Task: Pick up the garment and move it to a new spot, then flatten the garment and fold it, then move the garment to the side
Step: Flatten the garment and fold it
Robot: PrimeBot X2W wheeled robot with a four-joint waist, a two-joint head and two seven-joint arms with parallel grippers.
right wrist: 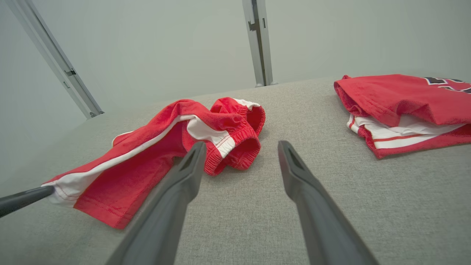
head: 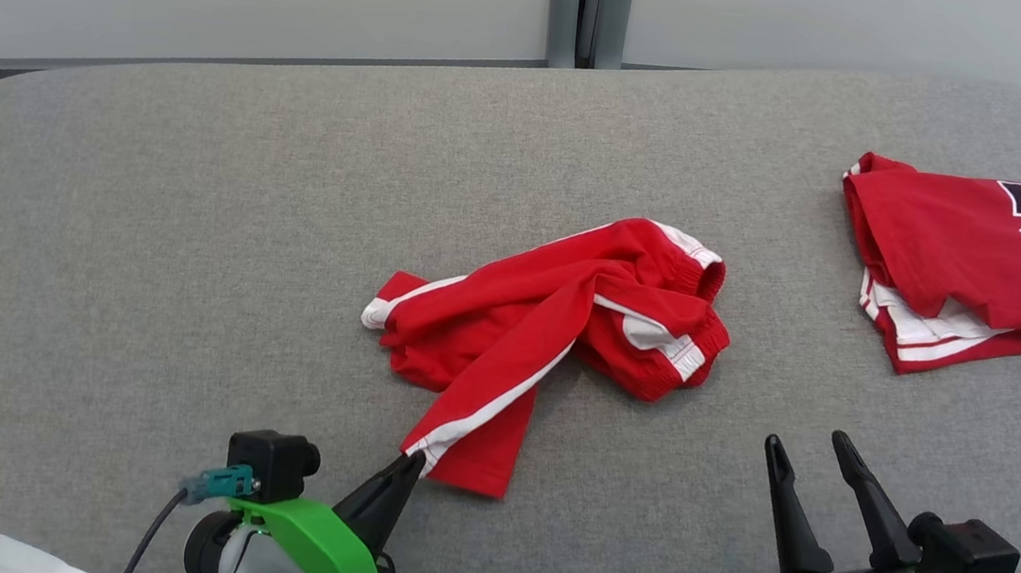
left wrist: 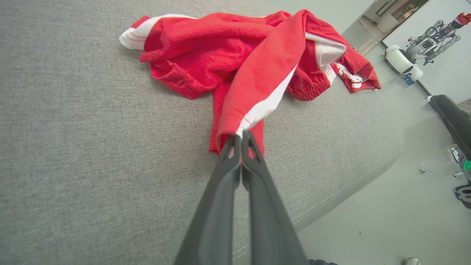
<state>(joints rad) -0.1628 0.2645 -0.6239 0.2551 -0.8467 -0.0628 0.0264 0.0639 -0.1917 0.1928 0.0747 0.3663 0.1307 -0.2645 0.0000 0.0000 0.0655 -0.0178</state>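
A crumpled red garment (head: 566, 302), a pair of shorts with white side stripes, lies about the middle of the grey upholstered bench (head: 192, 244). Its gathered elastic waistband is bunched at the garment's far right end, and one leg stretches out from the heap toward the robot. At the near tip of that leg, right where the white stripe meets the hem, the left pincer (head: 411, 461) is clenched on the cloth. In the left wrist view its two dark fingers (left wrist: 241, 136) are pressed together with the hem corner caught between them, while the rest of the garment spreads away beyond the tips. The right pincer (head: 804, 443) is released, its fingers spread in a V. It stands to the garment's right and nearer the robot than the waistband, apart from the cloth and holding nothing. In the right wrist view its open fingers (right wrist: 241, 145) point toward the waistband, and the tip of the left pincer (right wrist: 22, 198) shows at the garment's hem. Well to the right of the garment, and a little farther back, a folded red jersey (head: 978, 260) with white trim and a dark printed numeral rests near the bench's edge. Behind the garment, past the bench's far edge, a pale wall carries a grey upright post (head: 587, 10).
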